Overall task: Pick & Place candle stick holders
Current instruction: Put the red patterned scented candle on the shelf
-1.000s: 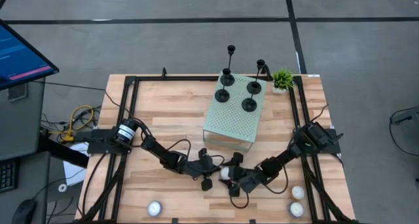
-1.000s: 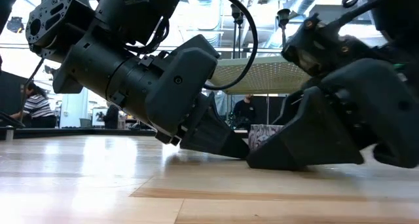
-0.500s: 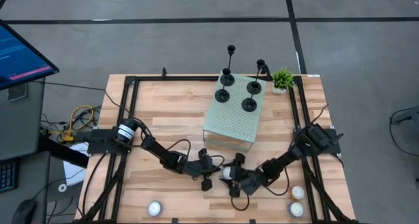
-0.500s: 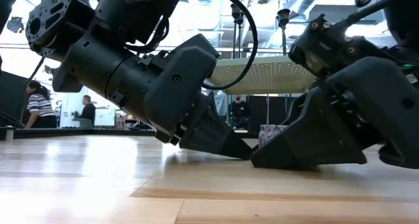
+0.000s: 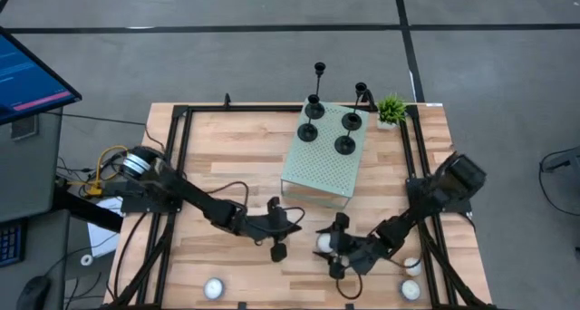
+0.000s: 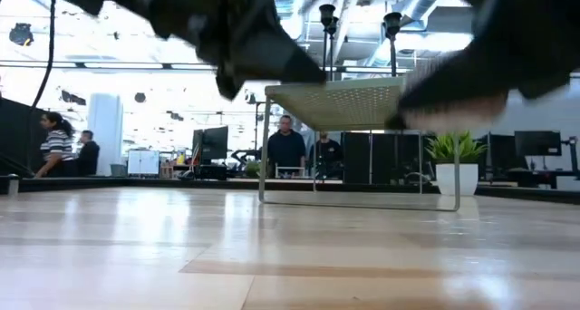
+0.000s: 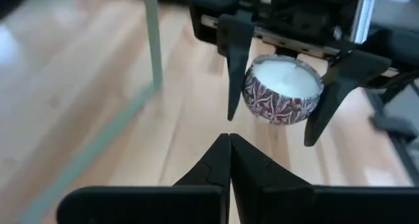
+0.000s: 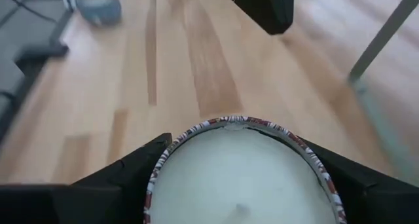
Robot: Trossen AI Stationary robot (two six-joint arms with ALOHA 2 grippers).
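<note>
Right tool (image 5: pixel 332 245) grips patterned candle (image 7: pixel 283 90) above desk (image 5: pixel 227 165); left tool (image 7: pixel 229 149) closed, empty. Next, probably: carry it toward candle stick holders (image 5: pixel 328 129).

Dark jointed arms, black cables; left end effector (image 5: pixel 276 235) black wedge-shaped fingers.
</note>
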